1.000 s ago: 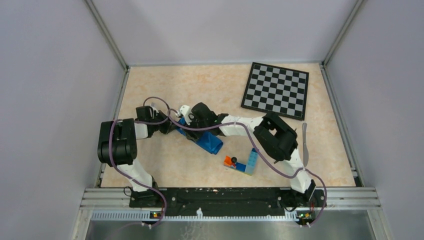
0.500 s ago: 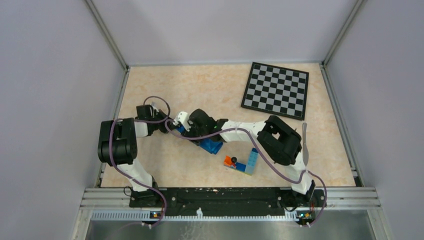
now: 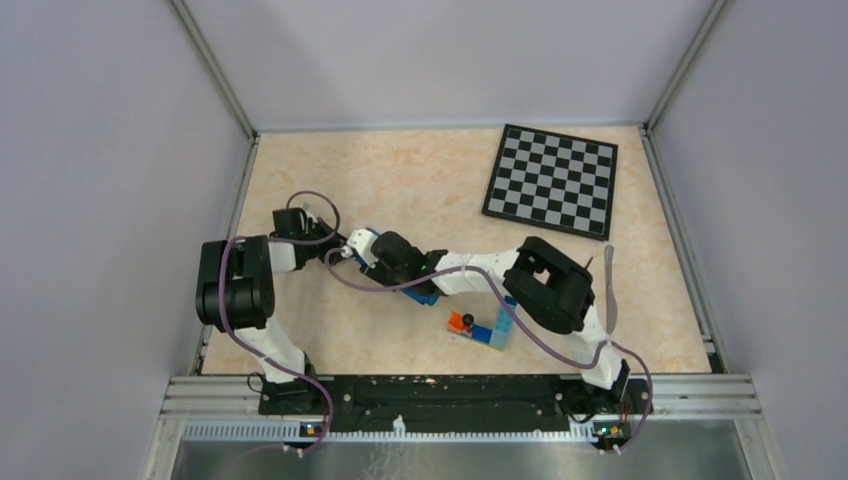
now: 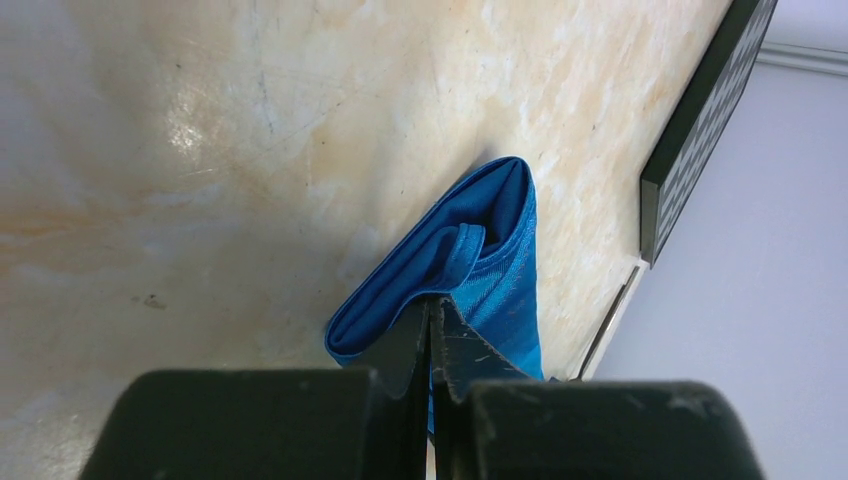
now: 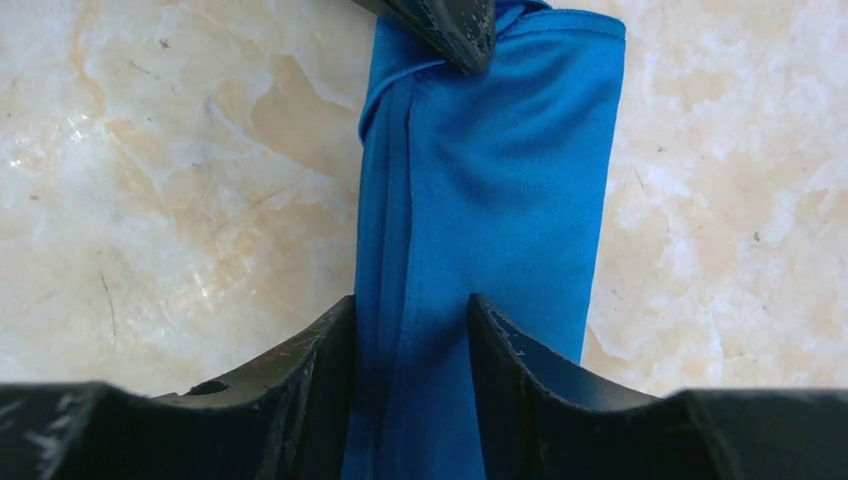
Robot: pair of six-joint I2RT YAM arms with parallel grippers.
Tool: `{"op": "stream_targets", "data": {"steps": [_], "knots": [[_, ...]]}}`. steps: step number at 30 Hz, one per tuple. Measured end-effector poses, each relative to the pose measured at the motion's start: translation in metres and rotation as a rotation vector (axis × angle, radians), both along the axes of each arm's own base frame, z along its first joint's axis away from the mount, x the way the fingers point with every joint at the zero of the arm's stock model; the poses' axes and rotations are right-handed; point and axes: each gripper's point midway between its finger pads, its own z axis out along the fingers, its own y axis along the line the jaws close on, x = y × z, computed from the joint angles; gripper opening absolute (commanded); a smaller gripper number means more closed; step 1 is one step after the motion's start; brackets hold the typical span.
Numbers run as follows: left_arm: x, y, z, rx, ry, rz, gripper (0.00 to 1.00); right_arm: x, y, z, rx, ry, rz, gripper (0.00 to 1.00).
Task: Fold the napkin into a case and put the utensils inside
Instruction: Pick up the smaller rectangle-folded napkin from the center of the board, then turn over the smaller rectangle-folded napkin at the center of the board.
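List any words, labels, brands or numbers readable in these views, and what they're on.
None can be read.
The chessboard shows only plain squares, no edge lettering visible.
The napkin is plain blue.
The toy bricks and the knife are too small to show any marking.

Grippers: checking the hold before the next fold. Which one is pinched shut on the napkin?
The left gripper, jaws closed on the napkin. The right gripper has jaws apart, straddling the cloth.
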Motion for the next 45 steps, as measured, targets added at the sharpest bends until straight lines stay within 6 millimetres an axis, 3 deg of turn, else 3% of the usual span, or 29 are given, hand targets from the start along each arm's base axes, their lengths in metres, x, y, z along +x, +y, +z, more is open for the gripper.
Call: {"op": "stream_targets", "data": {"steps": [7,12,15,18,22,25,29,32,37,43,45], "knots": [[0.001,0.001,0.000,0.011,0.005,-0.001,0.07,-0.007,0.013,-0.003,0.008,-0.028,-0.031,0.00],[0.002,0.006,0.006,0.056,0.000,-0.006,0.41,-0.007,0.018,-0.003,0.034,-0.002,-0.056,0.00],[0.000,0.010,0.023,0.099,-0.017,-0.005,0.55,-0.007,0.019,-0.002,0.061,0.033,-0.074,0.00],[0.003,0.017,0.058,0.155,-0.068,-0.007,0.61,-0.012,0.023,-0.001,0.119,0.124,-0.087,0.00],[0.016,0.032,0.144,0.276,-0.257,0.026,0.64,-0.022,0.028,0.009,0.250,0.346,-0.129,0.00],[0.011,0.043,0.209,0.367,-0.414,0.080,0.66,-0.023,0.033,0.030,0.415,0.540,-0.167,0.00],[-0.013,0.051,0.247,0.432,-0.506,0.133,0.67,-0.021,0.037,0.053,0.658,0.800,-0.208,0.00],[-0.027,0.052,0.244,0.453,-0.497,0.134,0.67,-0.021,0.038,0.063,0.813,0.973,-0.224,0.00],[-0.040,0.046,0.208,0.442,-0.408,0.076,0.66,-0.029,0.037,0.059,0.962,1.186,-0.222,0.00],[-0.050,0.032,0.179,0.374,-0.336,0.000,0.66,-0.021,0.006,0.044,1.039,1.297,-0.260,0.00],[-0.050,0.028,0.176,0.355,-0.327,-0.017,0.66,-0.005,-0.009,0.043,1.073,1.287,-0.290,0.09]]}}
